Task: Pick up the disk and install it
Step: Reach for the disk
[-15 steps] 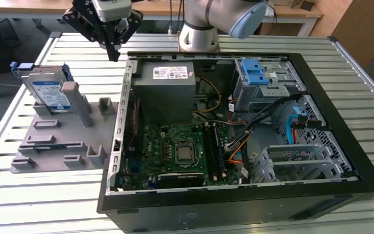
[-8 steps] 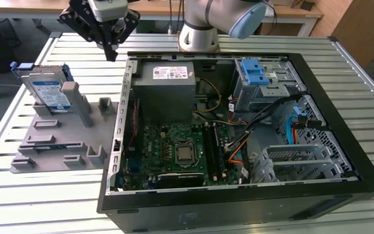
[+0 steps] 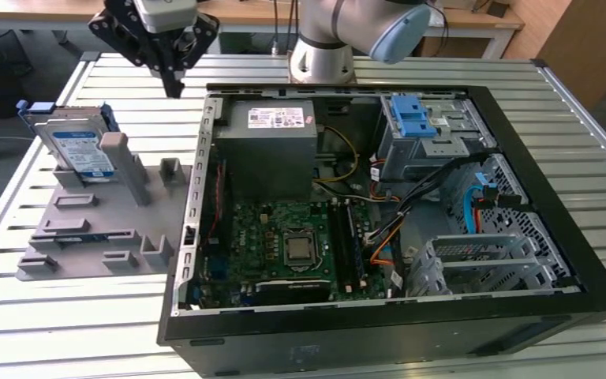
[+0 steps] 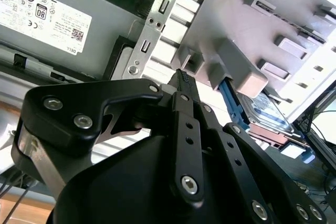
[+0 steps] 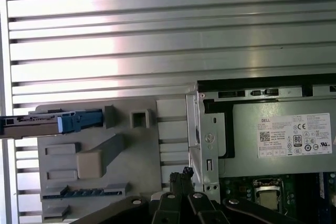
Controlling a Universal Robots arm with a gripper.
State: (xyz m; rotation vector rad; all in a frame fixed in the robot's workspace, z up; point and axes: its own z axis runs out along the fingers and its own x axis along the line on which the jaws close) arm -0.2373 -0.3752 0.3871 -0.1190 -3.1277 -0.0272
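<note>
The gripper (image 3: 171, 85) hangs over the counter (image 3: 72, 316) with its fingers pressed together and nothing between them, as both wrist views (image 4: 181, 77) (image 5: 184, 174) also show. In the exterior view, the disk (image 3: 76, 146) sits at about 7 o'clock from it, well apart. The disk stands on edge, propped against a post at the 12 o'clock end of the grey holder (image 3: 103, 229). At 3 o'clock, just beside the holder, lies the open case (image 3: 555, 197). Inside, the power supply (image 3: 271, 138) is near its 11 o'clock corner and the cage (image 3: 419, 126) near 1 o'clock.
</note>
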